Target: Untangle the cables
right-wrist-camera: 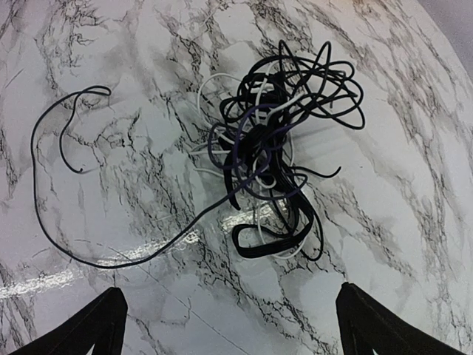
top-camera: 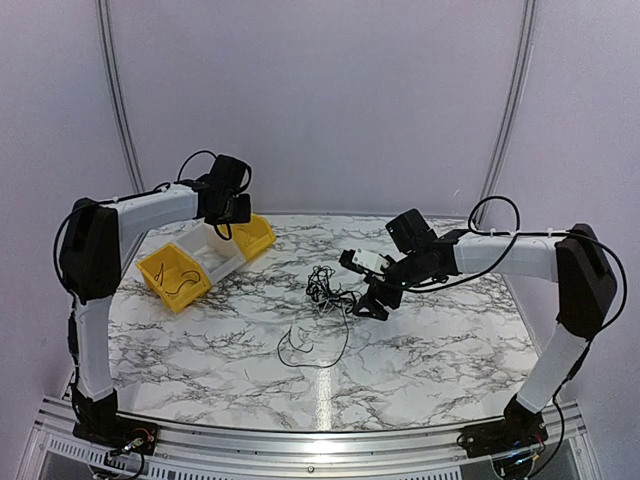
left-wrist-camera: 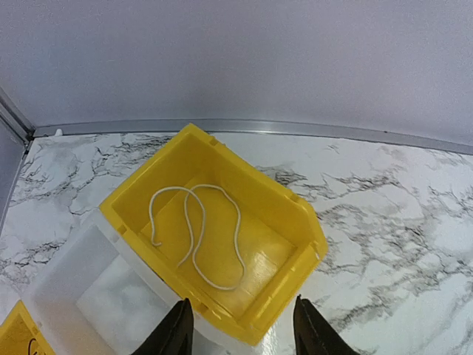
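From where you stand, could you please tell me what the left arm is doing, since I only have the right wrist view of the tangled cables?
Observer: The left gripper is open with nothing in it, hanging over a yellow bin at the far left of the table. One white cable lies in that bin.
Operator: Thank you. Is anything sorted into another bin?
Observer: Yes, the other yellow bin, nearer the left arm's base, has a thin black cable in it.
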`<state>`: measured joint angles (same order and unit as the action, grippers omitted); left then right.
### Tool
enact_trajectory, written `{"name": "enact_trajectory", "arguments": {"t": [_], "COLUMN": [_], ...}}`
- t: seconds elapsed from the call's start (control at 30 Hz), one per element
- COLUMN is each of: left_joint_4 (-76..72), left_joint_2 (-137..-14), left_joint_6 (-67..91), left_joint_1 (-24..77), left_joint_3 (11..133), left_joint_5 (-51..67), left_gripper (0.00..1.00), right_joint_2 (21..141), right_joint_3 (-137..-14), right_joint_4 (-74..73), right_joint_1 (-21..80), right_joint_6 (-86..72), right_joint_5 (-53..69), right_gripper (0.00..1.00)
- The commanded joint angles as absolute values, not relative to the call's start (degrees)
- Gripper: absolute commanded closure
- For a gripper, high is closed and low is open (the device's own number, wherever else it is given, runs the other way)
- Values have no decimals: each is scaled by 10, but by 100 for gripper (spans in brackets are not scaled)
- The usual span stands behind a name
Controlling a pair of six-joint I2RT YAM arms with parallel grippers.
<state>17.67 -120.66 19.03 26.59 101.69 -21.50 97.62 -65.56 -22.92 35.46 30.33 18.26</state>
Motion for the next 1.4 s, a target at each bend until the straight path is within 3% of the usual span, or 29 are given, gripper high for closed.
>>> {"name": "enact_trajectory", "arguments": {"t": [0.0, 0.27, 0.7, 0.93, 1.2, 1.37], "left_joint_4": [113, -50, -109, -107, -117, -117], "left_joint_2": [-1098, -1029, -1142, -1181, -1174, -1128], "left_joint_6": [169, 235, 353, 379, 395, 398], "left_joint_1": [320, 419, 430, 423, 421, 422], "left_joint_3": [921, 715, 701, 722, 719, 697], "left_joint_5": [-153, -4, 78, 89, 120, 114], "left_gripper": [52, 53, 57, 70, 99, 100], "right_joint_2": [988, 1051, 1120, 1116, 1132, 1170], "right_joint_3": [-685, -733, -762, -761, -750, -763], "right_joint_4": [-205, -203, -164, -161, -129, -120], "right_joint_1": [360, 389, 419, 420, 418, 410], "right_joint_6": [307, 293, 277, 279, 283, 287], "right_joint_5": [157, 167, 69, 58, 5, 3], "right_gripper": [1, 1, 1, 1, 1, 3]}}
